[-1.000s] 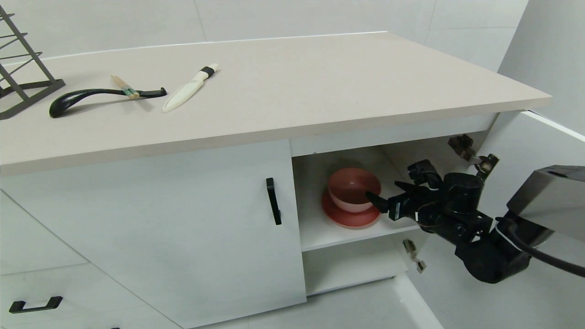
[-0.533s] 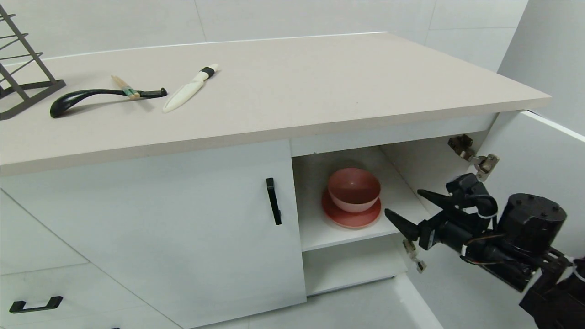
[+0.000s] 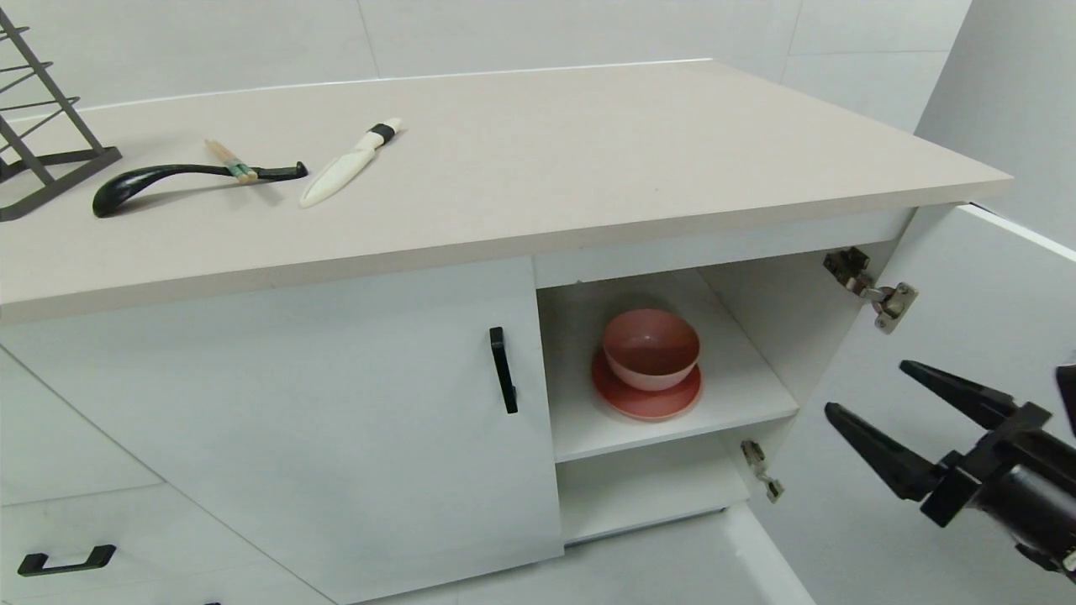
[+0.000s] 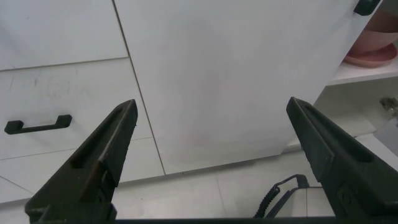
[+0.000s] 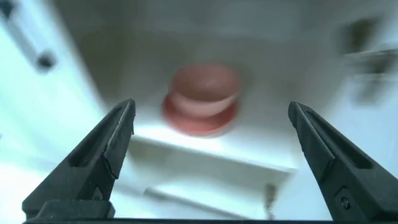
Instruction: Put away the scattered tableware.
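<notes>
We begin with the left jaws, which stand wide apart and hold nothing. They face the closed cupboard door [image 4: 236, 81], with a black drawer handle [image 4: 37, 125] off to one side of it.

On the tabletop [image 3: 546, 160], a dark wire rack [image 3: 42, 126] stands at the far left edge. Beside it lies a black ladle [image 3: 151, 181], bowl end toward the rack. A short wooden stick [image 3: 229, 160] with a green band lies across the ladle's handle and touches it near the tip. Just right of that we see a cream knife [image 3: 345, 165] with a black band, lying slantwise and apart from the ladle. The three lie loose on the surface, toward its left half.

Below the tabletop, the closed door carries an upright black handle [image 3: 503, 370] at its right edge. Right of it the cupboard stands open. On its upper shelf [image 3: 748, 395] a pink bowl [image 3: 651, 346] sits upright on a red plate [image 3: 646, 402], and both rest near the middle of the shelf. The open door [image 3: 967, 277] swings out to the far right, hung on metal hinges [image 3: 874, 290].

The right jaws hang low at the far right, outside the cupboard and in front of the open door. They are spread wide and grip nothing, point toward the bowl and plate, and stand well apart from them.
</notes>
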Available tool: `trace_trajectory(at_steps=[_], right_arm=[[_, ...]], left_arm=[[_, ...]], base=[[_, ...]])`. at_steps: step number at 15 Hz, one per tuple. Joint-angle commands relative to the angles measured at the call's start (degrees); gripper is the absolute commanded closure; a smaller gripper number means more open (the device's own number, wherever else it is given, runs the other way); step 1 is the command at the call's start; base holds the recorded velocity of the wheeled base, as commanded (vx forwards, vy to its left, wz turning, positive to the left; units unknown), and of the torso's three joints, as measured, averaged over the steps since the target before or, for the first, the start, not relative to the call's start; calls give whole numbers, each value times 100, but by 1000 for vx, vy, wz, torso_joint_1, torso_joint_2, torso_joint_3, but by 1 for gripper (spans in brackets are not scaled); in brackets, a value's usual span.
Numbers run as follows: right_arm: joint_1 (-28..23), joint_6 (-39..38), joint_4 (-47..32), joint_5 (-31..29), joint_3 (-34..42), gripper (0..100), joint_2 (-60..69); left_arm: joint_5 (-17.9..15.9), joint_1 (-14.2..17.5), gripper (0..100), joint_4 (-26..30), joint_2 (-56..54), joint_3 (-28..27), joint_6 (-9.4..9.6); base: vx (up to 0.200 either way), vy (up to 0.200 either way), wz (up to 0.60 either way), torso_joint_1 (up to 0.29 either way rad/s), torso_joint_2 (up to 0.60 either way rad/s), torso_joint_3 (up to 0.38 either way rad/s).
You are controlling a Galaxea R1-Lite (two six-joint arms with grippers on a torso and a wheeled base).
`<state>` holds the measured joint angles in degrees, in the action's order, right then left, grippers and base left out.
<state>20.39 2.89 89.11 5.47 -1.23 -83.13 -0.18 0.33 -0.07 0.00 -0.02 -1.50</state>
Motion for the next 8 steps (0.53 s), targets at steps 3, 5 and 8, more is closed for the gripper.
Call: trace_trajectory(at_steps=[3,5,8], right_arm=[[-651,-148,-1704,-530,123,0,2530],[-739,-148,-3655,-547,123,0,4103],[-1134,-386,-7505,-530,106,0,7785]], left_arm=[[1,2,0,-1,9,2,1],[1,2,0,-1,9,-6,1],[1,2,0,7,9,2,27]], base=[[0,0,0,0,0,0],[0,0,0,0,0,0],[0,0,0,0,0,0]])
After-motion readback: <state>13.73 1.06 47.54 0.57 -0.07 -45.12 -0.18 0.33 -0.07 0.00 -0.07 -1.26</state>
